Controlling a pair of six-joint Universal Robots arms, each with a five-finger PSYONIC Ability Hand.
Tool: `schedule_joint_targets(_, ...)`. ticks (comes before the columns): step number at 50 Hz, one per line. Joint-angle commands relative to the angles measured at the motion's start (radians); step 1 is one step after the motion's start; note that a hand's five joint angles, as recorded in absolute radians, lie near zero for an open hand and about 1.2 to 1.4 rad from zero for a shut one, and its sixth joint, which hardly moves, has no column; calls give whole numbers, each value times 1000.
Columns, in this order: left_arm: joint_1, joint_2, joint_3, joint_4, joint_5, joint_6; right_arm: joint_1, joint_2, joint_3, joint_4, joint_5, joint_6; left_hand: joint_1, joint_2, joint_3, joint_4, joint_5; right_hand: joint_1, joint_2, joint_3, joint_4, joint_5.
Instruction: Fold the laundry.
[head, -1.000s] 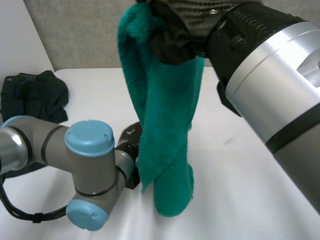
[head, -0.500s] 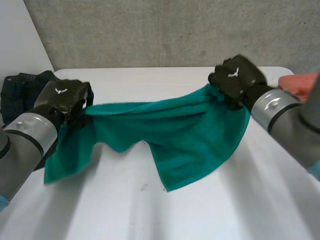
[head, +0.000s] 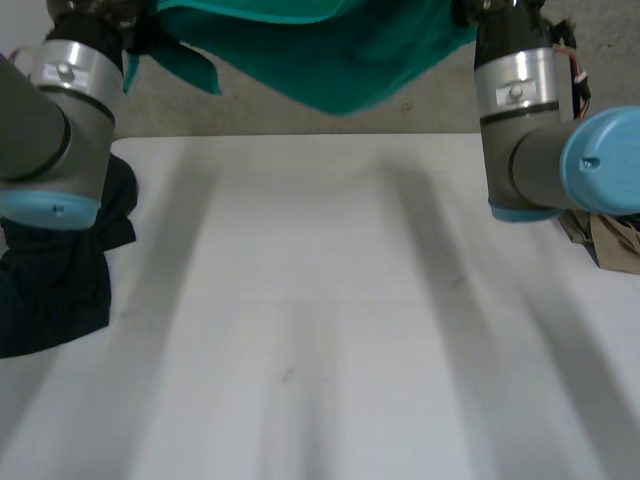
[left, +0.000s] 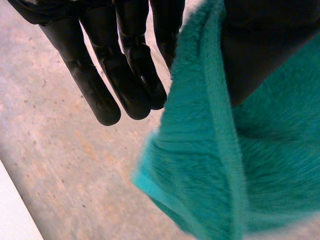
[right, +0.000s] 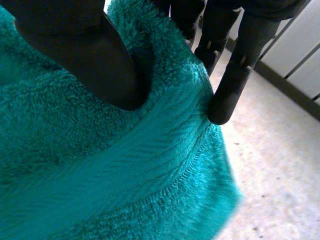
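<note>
A heap of dark clothes (head: 58, 275) lies at the table's (head: 320, 300) left edge, partly behind the left arm (head: 50, 110). That arm reaches up above the table's far left corner. In the left wrist view the left hand (left: 125, 75) has its fingers straight and side by side. The towel's hemmed edge runs up between the finger nearest it and the thumb (left: 265, 45), which lies on the pile, so the hand pinches the towel at that edge. A short flap of the cloth hangs down just beside this hand.

The towel (head: 330, 50), teal terry, is strung between the two hands high over the table's far edge, in front of the grey wall (head: 260, 112). It sags in the middle and touches the table nowhere.

The right hand (right: 85, 55) grips the towel's other end. In the right wrist view its thumb presses into the pile near the woven band, and its fingers (right: 235, 75) come down on the far side of the fold, so the cloth is clamped between them. The right arm (head: 520, 110) stands upright over the table's far right part. On the table's right side sits a brownish crumpled thing (head: 612, 240); I cannot tell what it is.
</note>
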Motion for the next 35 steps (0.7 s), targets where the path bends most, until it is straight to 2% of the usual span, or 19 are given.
schedule_joint_targets(1,-22,31,-294,16,57,4,-34,-24,171,230,-70,-12,245,199,205,195,261,282,224,207,199,207)
schedule_joint_targets(6,-25,-4,-486,19,65,19,-45,-32,308,436,-112,-44,245,199,205,195,261,282,224,207,199,207)
schedule_joint_targets(10,-32,-44,-584,17,49,85,-45,-10,384,577,-145,-128,3,-44,-38,-48,18,282,224,207,199,207)
schedule_joint_targets(11,-34,-56,-609,11,40,118,-46,-4,397,627,-150,-168,-175,-222,-216,-226,-160,282,224,207,199,207)
schedule_joint_targets(13,-35,-61,-630,-4,23,148,-51,-2,401,681,-147,-203,-309,-355,-349,-359,-293,282,223,207,199,206)
schedule_joint_targets(15,-32,-58,-650,-35,-7,178,-55,-5,401,744,-138,-222,-379,-426,-420,-430,-364,28,-31,-47,-55,-47)
schedule_joint_targets(17,-29,-50,-656,-56,-24,185,-58,-8,398,785,-129,-219,-476,-523,-517,-526,-461,-46,-105,-122,-130,-122)
schedule_joint_targets(19,-25,-24,-667,-101,-38,183,-63,-18,389,839,-113,-199,-626,-672,-667,-676,-610,-243,-301,-318,-326,-318)
schedule_joint_targets(22,-19,25,-679,-154,-32,171,-69,-36,374,913,-92,-142,-679,-726,-720,-729,-663,-548,-606,-623,-631,-623)
schedule_joint_targets(26,-6,100,-699,-219,-1,131,-80,-61,348,999,-83,-61,-782,-828,-822,-832,-766,-719,-777,-794,-802,-794)
schedule_joint_targets(29,3,144,-712,-250,22,94,-91,-74,331,1046,-83,-6,-820,-867,-861,-870,-804,-725,-784,-800,-808,-801)
schedule_joint_targets(35,79,217,-725,-297,62,-21,-137,-99,286,1140,-86,134,-823,-870,-864,-873,-808,-719,-778,-794,-803,-795)
